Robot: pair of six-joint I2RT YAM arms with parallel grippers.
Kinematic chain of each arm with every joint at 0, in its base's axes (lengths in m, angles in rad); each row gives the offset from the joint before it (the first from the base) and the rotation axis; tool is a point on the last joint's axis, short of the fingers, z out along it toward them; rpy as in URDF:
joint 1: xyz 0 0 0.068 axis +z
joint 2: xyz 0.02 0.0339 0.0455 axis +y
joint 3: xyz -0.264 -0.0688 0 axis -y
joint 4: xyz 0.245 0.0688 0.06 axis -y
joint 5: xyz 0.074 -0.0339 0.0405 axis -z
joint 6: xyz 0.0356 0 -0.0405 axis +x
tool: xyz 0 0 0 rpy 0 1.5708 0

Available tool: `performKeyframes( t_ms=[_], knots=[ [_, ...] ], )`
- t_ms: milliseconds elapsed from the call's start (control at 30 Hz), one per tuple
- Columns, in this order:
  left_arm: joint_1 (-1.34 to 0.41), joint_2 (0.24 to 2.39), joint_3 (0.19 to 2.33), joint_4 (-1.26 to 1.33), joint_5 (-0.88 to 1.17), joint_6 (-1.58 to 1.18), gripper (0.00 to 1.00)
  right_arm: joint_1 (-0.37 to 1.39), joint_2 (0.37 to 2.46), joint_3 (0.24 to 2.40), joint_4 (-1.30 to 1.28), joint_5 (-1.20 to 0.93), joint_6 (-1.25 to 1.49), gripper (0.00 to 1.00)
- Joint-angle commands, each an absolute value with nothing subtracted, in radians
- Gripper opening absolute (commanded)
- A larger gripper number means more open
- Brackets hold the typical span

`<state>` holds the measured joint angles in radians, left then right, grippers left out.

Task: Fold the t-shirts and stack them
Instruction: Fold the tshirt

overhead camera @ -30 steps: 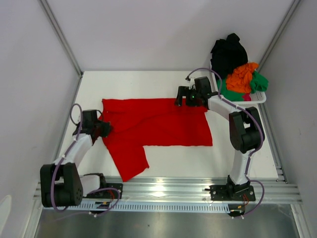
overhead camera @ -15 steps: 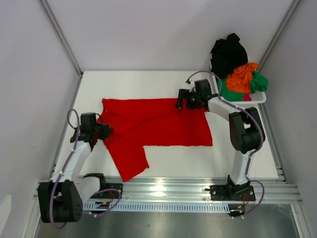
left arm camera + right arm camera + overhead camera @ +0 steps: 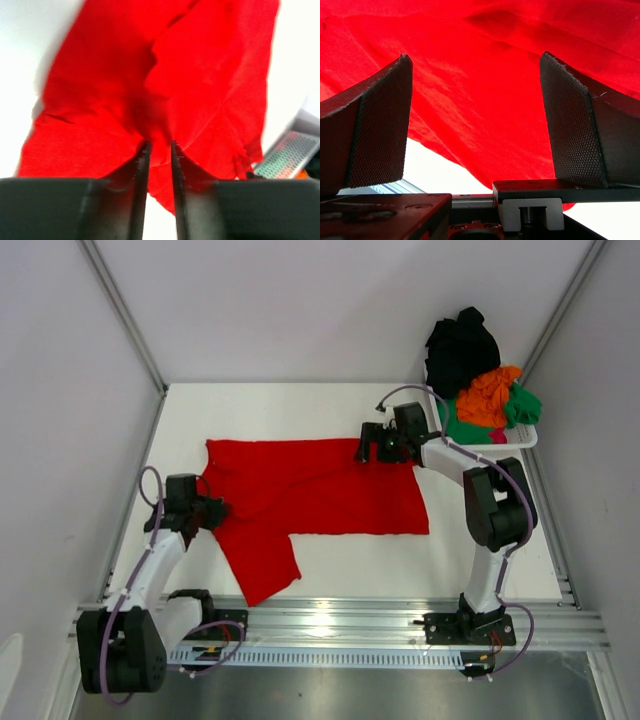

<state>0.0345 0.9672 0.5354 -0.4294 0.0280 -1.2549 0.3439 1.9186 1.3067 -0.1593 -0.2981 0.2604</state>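
A large red t-shirt (image 3: 330,490) lies spread on the white table, one sleeve or flap reaching toward the near edge. My left gripper (image 3: 216,508) is at the shirt's left edge. In the left wrist view its jaws (image 3: 160,146) stand a narrow gap apart, with a raised fold of the red t-shirt (image 3: 200,75) between the tips. My right gripper (image 3: 362,444) hovers at the shirt's far right corner. It is wide open (image 3: 475,85), with red cloth (image 3: 480,60) lying below and nothing between the pads. Black (image 3: 462,345), orange (image 3: 488,395), green (image 3: 525,405) and pink (image 3: 498,437) t-shirts sit heaped in the basket.
A white plastic basket (image 3: 520,443) stands at the far right corner, close behind my right arm. Grey walls enclose the table on the left, back and right. A metal rail (image 3: 330,625) carrying both arm bases runs along the near edge.
My left gripper has slid a little toward the near edge along the shirt's left side, and its jaws have parted slightly. The right gripper has hardly moved and stays open.
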Motion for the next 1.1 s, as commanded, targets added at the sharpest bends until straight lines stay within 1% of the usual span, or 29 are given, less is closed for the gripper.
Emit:
performKeyframes(
  t_ms=[0,33,67,100,133,167,233,267,300,333,367,400,467,500,600,667,733,767,800,867,900,933,1000,1067],
  knots=[
    [0.025,1.029,0.522,-0.39,0.035,-1.227,0.29,0.35,1.865,1.301,-0.143,-0.314,0.245,0.95],
    [0.023,1.041,0.525,-0.387,0.04,-1.218,0.32,0.35,1.864,1.301,-0.146,-0.314,0.244,0.95],
    [0.023,1.054,0.525,-0.377,0.037,-1.207,0.41,0.35,1.861,1.299,-0.146,-0.314,0.242,0.95],
    [0.023,1.054,0.534,-0.377,0.029,-1.188,0.44,0.35,1.859,1.301,-0.152,-0.314,0.238,0.96],
    [0.025,1.052,0.546,-0.379,0.023,-1.174,0.49,0.35,1.856,1.301,-0.155,-0.314,0.232,0.95],
    [0.023,1.049,0.563,-0.38,0.021,-1.158,0.63,0.35,1.852,1.304,-0.159,-0.313,0.23,0.95],
    [0.025,1.042,0.592,-0.396,0.005,-1.102,0.71,0.35,1.845,1.307,-0.169,-0.314,0.219,0.96],
    [0.028,1.042,0.642,-0.394,-0.005,-1.074,0.75,0.348,1.839,1.308,-0.17,-0.316,0.216,0.96],
    [0.031,1.049,0.661,-0.388,-0.024,-1.008,0.76,0.35,1.838,1.312,-0.173,-0.318,0.213,0.96],
    [0.041,1.055,0.678,-0.381,-0.026,-0.973,0.76,0.348,1.833,1.318,-0.182,-0.319,0.21,0.96],
    [0.047,1.068,0.739,-0.368,-0.026,-0.938,0.76,0.35,1.829,1.322,-0.183,-0.331,0.209,0.96],
    [0.055,1.109,0.759,-0.339,-0.018,-0.863,0.76,0.353,1.827,1.325,-0.186,-0.334,0.209,0.96],
    [0.09,1.169,0.825,-0.327,0.043,-0.799,0.74,0.365,1.821,1.331,-0.184,-0.339,0.207,0.96],
    [0.103,1.234,0.872,-0.315,0.061,-0.754,0.74,0.371,1.818,1.333,-0.183,-0.336,0.209,0.96],
    [0.139,1.336,1.003,-0.31,0.102,-0.717,0.64,0.391,1.821,1.328,-0.166,-0.295,0.225,0.96],
    [0.155,1.44,1.043,-0.288,0.124,-0.732,0.51,0.393,1.832,1.328,-0.157,-0.243,0.268,0.95],
    [0.156,1.546,1.104,-0.265,0.176,-0.759,0.38,0.391,1.853,1.338,-0.158,-0.21,0.301,0.9],
    [0.156,1.581,1.12,-0.255,0.195,-0.79,0.35,0.391,1.859,1.341,-0.156,-0.203,0.314,0.86],
    [0.156,1.612,1.141,-0.242,0.227,-0.804,0.28,0.39,1.871,1.339,-0.147,-0.192,0.343,0.71],
    [0.155,1.685,1.169,-0.22,0.239,-0.845,0.08,0.391,1.887,1.345,-0.15,-0.158,0.365,0.52],
    [0.155,1.706,1.176,-0.221,0.232,-0.87,0.01,0.391,1.897,1.357,-0.166,-0.143,0.383,0.31],
    [0.155,1.722,1.201,-0.232,0.227,-0.883,0.01,0.39,1.917,1.368,-0.179,-0.129,0.393,0.21],
    [0.156,1.773,1.221,-0.274,0.226,-0.922,0.01,0.391,1.939,1.388,-0.21,-0.112,0.397,0.05],
    [0.156,1.816,1.261,-0.329,0.206,-0.96,0.01,0.391,1.962,1.402,-0.23,-0.08,0.403,0.02]
  ],
)
